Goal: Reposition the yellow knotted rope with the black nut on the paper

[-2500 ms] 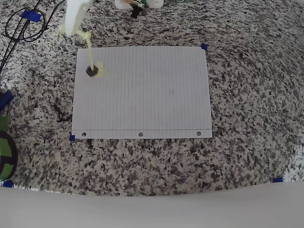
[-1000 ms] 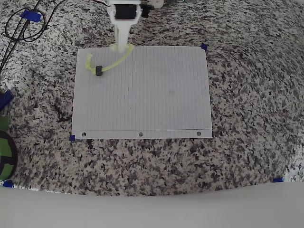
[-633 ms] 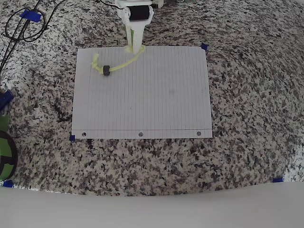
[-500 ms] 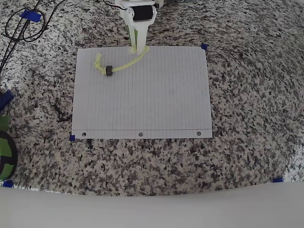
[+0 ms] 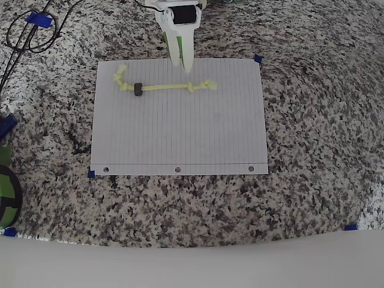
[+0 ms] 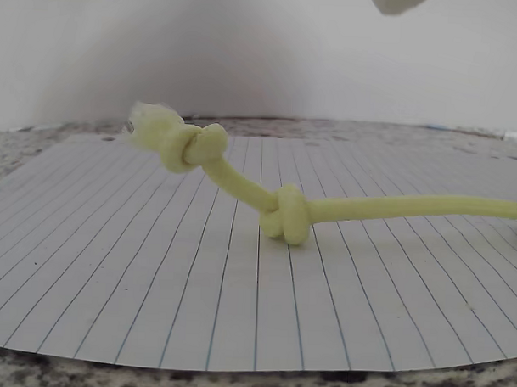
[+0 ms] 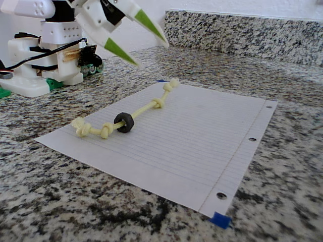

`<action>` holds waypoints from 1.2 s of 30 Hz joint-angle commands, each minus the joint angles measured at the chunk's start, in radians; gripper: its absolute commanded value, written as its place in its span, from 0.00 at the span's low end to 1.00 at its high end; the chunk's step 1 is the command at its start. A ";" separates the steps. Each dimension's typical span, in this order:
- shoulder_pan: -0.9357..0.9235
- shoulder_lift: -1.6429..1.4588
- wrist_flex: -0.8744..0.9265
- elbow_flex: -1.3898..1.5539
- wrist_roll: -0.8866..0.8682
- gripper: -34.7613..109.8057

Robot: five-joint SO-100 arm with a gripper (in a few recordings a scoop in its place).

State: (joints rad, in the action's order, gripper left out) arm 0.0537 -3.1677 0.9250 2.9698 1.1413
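We see the thin pale yellow knotted rope lying stretched out almost straight across the upper part of the large white lined sheet of paper in the overhead view, one knotted end near the sheet's upper left corner, the other just right of its middle. The small black ring-shaped nut sits threaded on the cord close to the left-hand knots and rests on the sheet. In the wrist view the frayed end and two knots of the rope lie close before us on the paper. The white gripper with green-tipped fingers hangs above the sheet's far edge with its jaws spread apart and nothing between them, clear of the rope. Nothing lies over the cord or the nut. Around the sheet we find the speckled granite countertop, small blue tape marks at the corners, black cables at upper left, and the arm's white base behind.
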 commanded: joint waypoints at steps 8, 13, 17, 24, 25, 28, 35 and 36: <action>-0.064 -0.100 0.011 0.012 0.002 0.63; -0.107 -0.204 0.041 0.046 0.026 0.63; -0.126 -0.232 0.060 0.084 0.028 0.63; -0.169 -0.241 0.081 0.101 0.261 0.63; -0.178 -0.241 0.081 0.103 0.313 0.63; -0.176 -0.241 0.104 0.107 0.373 0.63; -0.172 -0.241 0.133 0.144 0.371 0.63; -0.169 -0.241 0.133 0.149 0.368 0.63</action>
State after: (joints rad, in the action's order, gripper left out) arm -0.1197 -3.4070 1.0554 3.1201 1.5048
